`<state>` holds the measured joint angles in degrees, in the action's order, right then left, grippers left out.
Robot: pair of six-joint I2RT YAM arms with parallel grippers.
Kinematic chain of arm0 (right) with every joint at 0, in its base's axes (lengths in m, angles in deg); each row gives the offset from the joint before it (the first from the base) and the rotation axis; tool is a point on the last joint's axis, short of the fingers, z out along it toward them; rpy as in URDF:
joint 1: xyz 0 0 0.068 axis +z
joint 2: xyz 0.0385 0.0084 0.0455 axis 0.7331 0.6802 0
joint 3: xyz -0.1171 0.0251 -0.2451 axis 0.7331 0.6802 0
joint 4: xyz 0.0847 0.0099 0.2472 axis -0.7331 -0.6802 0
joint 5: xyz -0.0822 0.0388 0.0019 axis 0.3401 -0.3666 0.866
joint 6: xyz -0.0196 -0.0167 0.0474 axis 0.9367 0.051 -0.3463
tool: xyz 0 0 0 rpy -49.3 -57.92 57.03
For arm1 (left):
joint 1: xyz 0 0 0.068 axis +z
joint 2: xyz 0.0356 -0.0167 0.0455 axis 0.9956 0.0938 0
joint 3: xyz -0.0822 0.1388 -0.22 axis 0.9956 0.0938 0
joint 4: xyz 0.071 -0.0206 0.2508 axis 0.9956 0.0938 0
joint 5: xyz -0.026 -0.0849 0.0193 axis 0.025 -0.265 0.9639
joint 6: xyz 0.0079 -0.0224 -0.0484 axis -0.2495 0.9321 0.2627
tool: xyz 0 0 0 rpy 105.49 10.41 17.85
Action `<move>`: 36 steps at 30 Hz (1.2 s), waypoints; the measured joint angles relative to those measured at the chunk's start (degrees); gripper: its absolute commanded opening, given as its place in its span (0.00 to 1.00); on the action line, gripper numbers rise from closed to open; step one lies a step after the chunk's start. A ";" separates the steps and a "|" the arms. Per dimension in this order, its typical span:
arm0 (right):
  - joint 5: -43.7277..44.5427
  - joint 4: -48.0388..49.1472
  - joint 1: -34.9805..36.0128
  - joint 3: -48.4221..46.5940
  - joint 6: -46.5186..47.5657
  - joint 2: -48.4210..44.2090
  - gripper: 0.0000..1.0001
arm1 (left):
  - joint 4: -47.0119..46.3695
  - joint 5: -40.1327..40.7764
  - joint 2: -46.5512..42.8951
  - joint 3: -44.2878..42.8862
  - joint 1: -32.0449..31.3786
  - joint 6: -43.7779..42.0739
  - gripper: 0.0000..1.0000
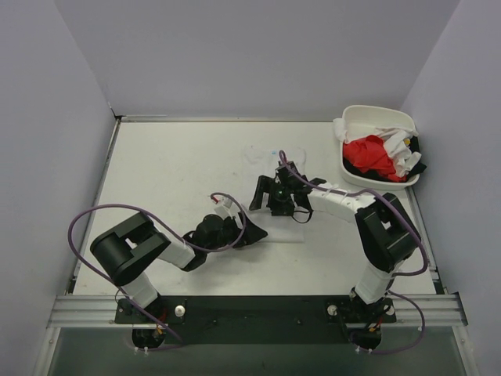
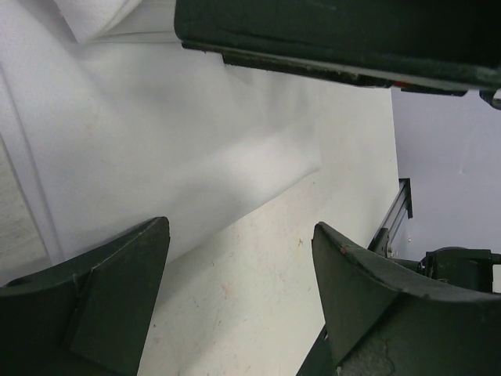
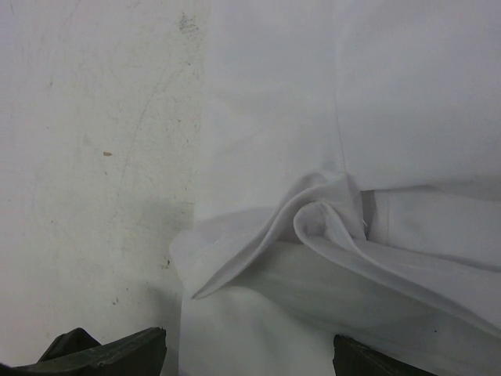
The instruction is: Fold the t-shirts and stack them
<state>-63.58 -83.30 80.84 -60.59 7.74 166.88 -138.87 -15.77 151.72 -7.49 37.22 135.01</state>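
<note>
A plain white t-shirt [image 1: 262,160] lies on the table's middle, with a small blue neck label [image 1: 272,152] at its far end. My right gripper [image 1: 274,205] is low over it. In the right wrist view the gripper [image 3: 249,345] is open, its jaws on either side of a bunched fold of the white shirt [image 3: 313,235]. My left gripper [image 1: 257,233] is at the shirt's near edge. In the left wrist view it [image 2: 241,235] is open and empty over bare table, with the shirt's edge [image 2: 196,157] just beyond. A red t-shirt [image 1: 369,154] and other white ones [image 1: 401,153] lie in the tub.
The white rounded tub [image 1: 368,117] stands at the far right corner. Grey walls enclose the table on three sides. A metal rail [image 1: 250,309] with the arm bases runs along the near edge. The right arm [image 2: 337,39] crosses the top of the left wrist view.
</note>
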 measured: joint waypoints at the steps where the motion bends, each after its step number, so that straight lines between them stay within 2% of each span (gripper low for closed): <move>1: -0.02 0.13 0.00 -0.28 -0.02 0.44 0.87 | -0.24 0.02 -0.07 0.24 0.00 0.02 0.84; 12: 0.57 0.68 -0.22 -3.52 0.11 4.76 0.87 | -2.47 0.02 -0.24 2.05 0.02 0.98 0.83; 26: 4.11 -0.55 -2.60 -15.26 1.92 12.33 0.87 | -4.57 -0.24 0.17 3.13 0.15 1.49 0.82; 36: 6.60 -0.87 -4.00 -20.44 3.80 12.76 0.87 | -6.95 -1.05 1.68 3.26 0.15 1.77 0.81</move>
<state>-56.98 -84.18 76.84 -81.03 11.54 179.64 -145.82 -16.81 153.40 -4.23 37.37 136.78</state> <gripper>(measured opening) 0.867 0.811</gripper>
